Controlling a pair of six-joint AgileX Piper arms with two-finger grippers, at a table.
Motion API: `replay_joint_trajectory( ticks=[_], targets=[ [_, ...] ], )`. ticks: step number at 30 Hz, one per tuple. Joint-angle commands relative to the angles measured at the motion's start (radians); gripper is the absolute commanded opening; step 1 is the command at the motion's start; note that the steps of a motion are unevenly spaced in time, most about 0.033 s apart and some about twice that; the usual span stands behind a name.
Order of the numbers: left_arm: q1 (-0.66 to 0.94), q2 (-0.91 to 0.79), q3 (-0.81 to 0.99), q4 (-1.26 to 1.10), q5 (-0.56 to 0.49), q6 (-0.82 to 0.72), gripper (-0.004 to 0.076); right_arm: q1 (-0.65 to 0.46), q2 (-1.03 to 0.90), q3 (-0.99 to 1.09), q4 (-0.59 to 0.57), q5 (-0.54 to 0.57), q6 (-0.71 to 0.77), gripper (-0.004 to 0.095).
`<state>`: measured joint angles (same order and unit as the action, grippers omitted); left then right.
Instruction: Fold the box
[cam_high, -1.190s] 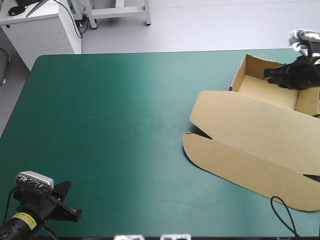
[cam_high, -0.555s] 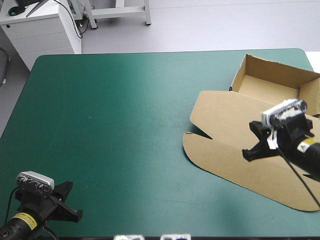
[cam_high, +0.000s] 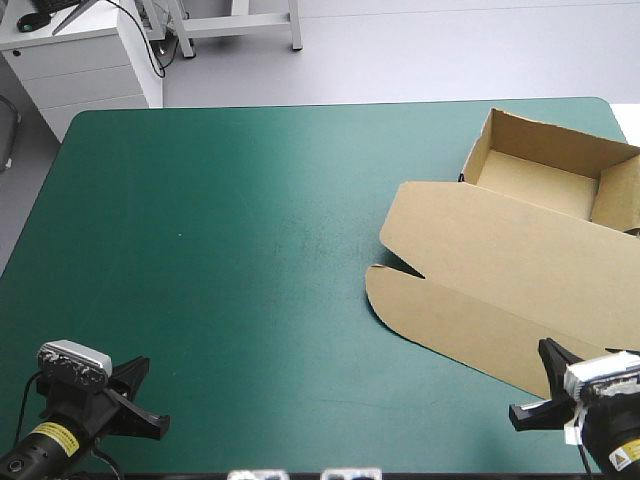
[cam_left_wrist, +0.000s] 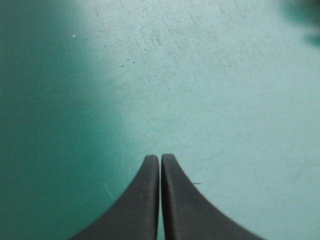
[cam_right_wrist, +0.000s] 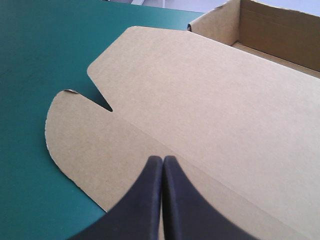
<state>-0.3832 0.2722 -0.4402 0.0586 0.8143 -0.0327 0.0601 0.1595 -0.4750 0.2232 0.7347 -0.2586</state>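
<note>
High view: your right gripper (cam_high: 535, 395) is now sitting in the lower right corner of the frame, at the near edge of the box (cam_high: 520, 250). Earlier it was reaching into the tray (cam_high: 535, 185) at the upper right, then crossing the flat lid (cam_high: 470, 300); it is pulling back toward the bottom of the picture. In its wrist view its black fingers (cam_right_wrist: 145, 200) are pressing together into one point, pinching nothing, with the brown board of the lid lying ahead of and under them.

The box is not shifting between pictures. It is resting at the right side of the frame, an open tray with raised walls and the lid spreading flat toward the centre right.

Your left gripper (cam_high: 135, 400) is staying in the lower left corner, fingers together and empty, facing only bare teal-green cover (cam_high: 250, 250).

I am judging that the walls are done and the right arm is retreating, leaving the lid flat.
</note>
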Motion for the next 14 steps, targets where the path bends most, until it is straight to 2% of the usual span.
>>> replay_joint_trajectory(
  ticks=[1,14],
  targets=[
    [-0.006,0.006,-0.025,-0.003,-0.073,0.002,-0.0008,0.002,-0.071,0.022,-0.078,-0.038,0.086,-0.0018],
    [-0.006,-0.035,-0.008,-0.004,-0.094,0.002,-0.0008,0.002,-0.124,0.026,-0.102,-0.042,0.124,-0.0019]
  ],
)
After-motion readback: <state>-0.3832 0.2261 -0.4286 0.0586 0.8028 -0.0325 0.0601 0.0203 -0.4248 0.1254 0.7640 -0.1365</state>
